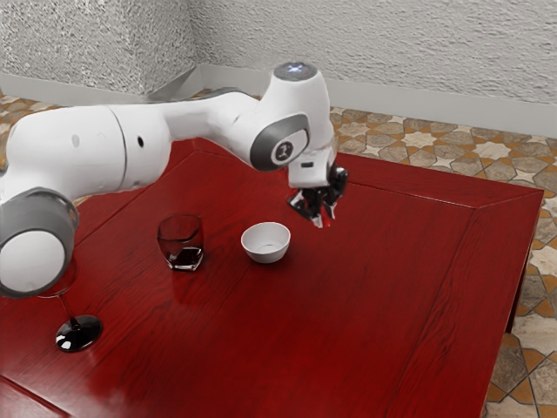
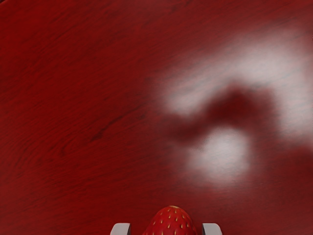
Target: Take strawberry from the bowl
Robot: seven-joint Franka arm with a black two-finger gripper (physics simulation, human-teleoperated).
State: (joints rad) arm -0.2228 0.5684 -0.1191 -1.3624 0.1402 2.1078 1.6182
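Observation:
My gripper (image 1: pixel 320 213) is raised over the table, off to the exterior view's right of the white bowl (image 1: pixel 265 253). It is shut on the strawberry (image 1: pixel 329 214), a bit of red between the dark fingers. In the wrist view the seeded red top of the strawberry (image 2: pixel 171 222) rises between the two pale fingertips of the gripper (image 2: pixel 166 229); its lower part is cut off. The bowl stands upright, and no fruit can be seen inside it.
A dark clear tumbler (image 1: pixel 181 242) stands beside the bowl, toward the exterior view's left. Nearer the arm's base is a stemmed glass (image 1: pixel 78 333), partly behind the arm. The glossy red table (image 1: pixel 348 331) ends at the exterior view's right.

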